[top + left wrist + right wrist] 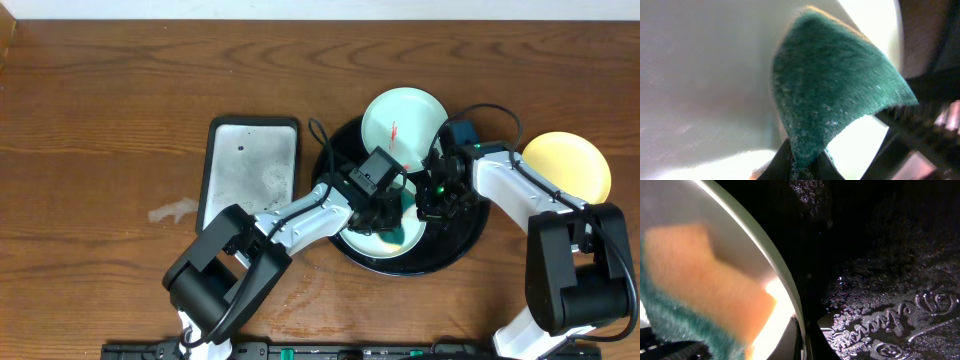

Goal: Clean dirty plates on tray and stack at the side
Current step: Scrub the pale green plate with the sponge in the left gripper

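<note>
From overhead, the black tray point(470, 245) sits right of centre on the wooden worktop point(100, 120), and both arms meet over it. A mint plate point(362, 242) lies inside the tray, largely covered by the arms. The left hand point(385, 212) is clamped on a green sponge point(398, 236) pressed to that plate. The right hand point(438, 200) is at the plate's right edge, but from above its fingers are lost in dark hardware.

The right wrist view settles this. Its fingers are closed on the plate's pale rim at the bottom of the picture. Glossy black tray floor with raised lettering spreads out to the right. This view shows the sponge's orange body, blurred, with a green fringe. The left wrist view shows the sponge's green scouring face, with a thin orange edge. It is pinched between dark fingers at the bottom edge and lies against the plate's pale surface, which is out of focus.

Only the overhead view shows the rest. A second mint plate point(405, 115) with a red smear point(394, 132) overlaps the tray's far rim. A yellow plate point(567, 165) rests on the worktop to the right of the tray. A silver-grey metal tray point(250, 175) lies to the left. Whether the held plate is tilted or flat is hard to tell.
</note>
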`<state>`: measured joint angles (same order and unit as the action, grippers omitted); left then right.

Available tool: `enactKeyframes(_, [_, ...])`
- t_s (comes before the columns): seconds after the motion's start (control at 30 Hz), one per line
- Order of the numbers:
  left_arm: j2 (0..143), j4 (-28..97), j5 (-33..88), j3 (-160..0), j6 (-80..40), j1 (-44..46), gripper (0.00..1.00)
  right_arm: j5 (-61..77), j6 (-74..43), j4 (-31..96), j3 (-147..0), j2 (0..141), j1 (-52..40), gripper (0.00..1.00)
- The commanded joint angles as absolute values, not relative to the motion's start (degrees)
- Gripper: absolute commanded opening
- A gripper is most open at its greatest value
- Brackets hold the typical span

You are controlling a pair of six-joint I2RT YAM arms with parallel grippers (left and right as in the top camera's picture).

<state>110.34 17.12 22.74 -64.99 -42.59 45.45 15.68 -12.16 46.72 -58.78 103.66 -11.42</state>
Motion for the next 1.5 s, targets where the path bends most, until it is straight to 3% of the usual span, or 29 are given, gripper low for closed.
enactKeyframes(0.0, [112.03,26.17,9.78,-62.87,-39.44,45.58,0.07,9.50,-11.75,47.07,-57.78,105.12,-11.33,0.01])
enactKeyframes(0.17, [111.83,36.91,-10.85,-64.62,-39.48,44.34,0.07,9.47,-11.70,47.22,-57.78,105.10,-11.33,0.01])
enactKeyframes(0.37, [111.83,42.68,-18.68,-70.61,-39.51,44.05,0.08,9.45,-11.70,47.16,-57.78,105.10,-11.33,0.01])
enactKeyframes(0.5, [111.98,38.28,-13.17,-71.11,-39.68,44.03,0.07,9.47,-11.70,47.16,-57.78,105.10,-11.33,0.01])
enactKeyframes(0.77, [114.28,25.47,18.06,-71.11,-43.64,44.18,0.07,9.47,-11.73,47.11,-57.78,105.10,-11.33,0.01])
enactKeyframes(0.87, [115.85,22.50,24.73,-71.11,-44.95,44.86,0.07,9.47,-11.70,47.13,-57.78,105.10,-11.33,0.01])
enactKeyframes(1.3, [116.81,25.63,27.81,-71.11,-38.76,48.18,0.08,9.47,-11.70,47.18,-57.78,105.10,-11.33,0.01])
enactKeyframes(1.47, [116.55,34.50,16.73,-71.13,-37.10,45.87,0.07,9.50,-11.73,47.22,-57.78,105.10,-11.35,0.01])
